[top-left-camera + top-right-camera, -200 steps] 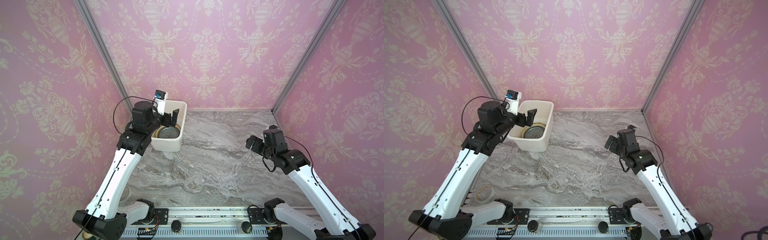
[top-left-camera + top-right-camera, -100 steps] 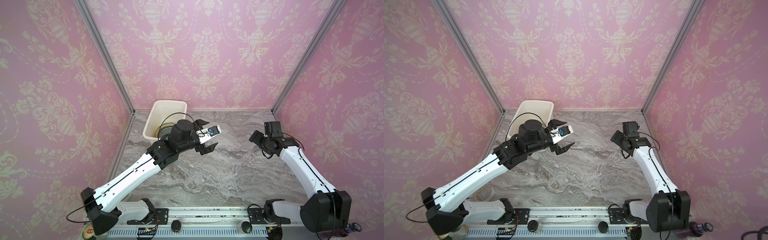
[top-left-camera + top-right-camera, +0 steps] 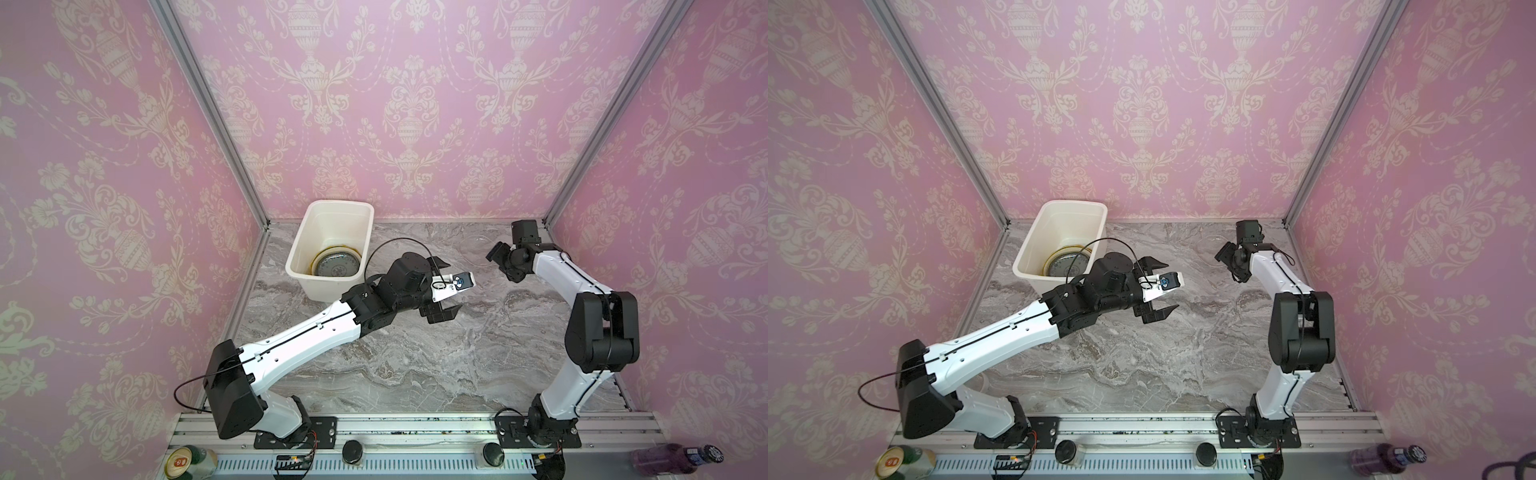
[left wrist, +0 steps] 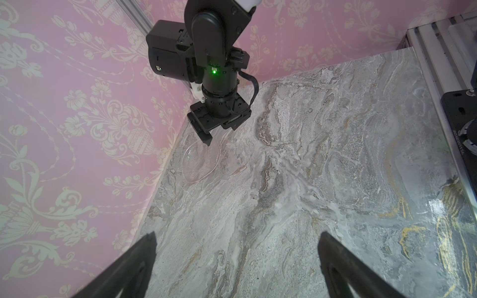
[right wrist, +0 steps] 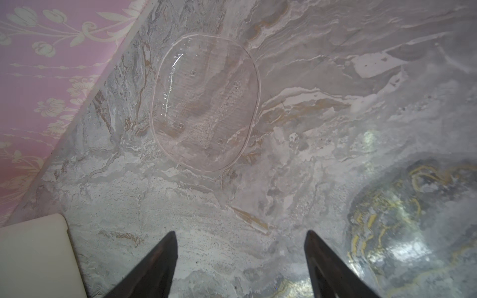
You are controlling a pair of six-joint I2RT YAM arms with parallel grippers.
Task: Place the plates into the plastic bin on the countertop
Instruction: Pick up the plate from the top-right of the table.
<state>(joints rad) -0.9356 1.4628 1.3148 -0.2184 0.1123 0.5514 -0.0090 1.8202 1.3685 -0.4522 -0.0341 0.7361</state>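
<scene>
Clear glass plate (image 5: 204, 105) lies flat on grey marble countertop (image 3: 415, 353), far right corner, well apart from white plastic bin (image 3: 332, 203); right gripper (image 5: 240, 232) hovers near, jaws apart, empty; left gripper (image 4: 237, 234) wide, empty; advise: catch thin rim, pinch gently.

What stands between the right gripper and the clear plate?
Nothing visible: bare countertop lies between the open right gripper and the clear plate. Toward the plastic bin, the left gripper hovers near the path.

white links (image 3: 307, 336), black joints (image 3: 232, 390), black cables (image 4: 256, 89), green led (image 4: 213, 72)
</scene>
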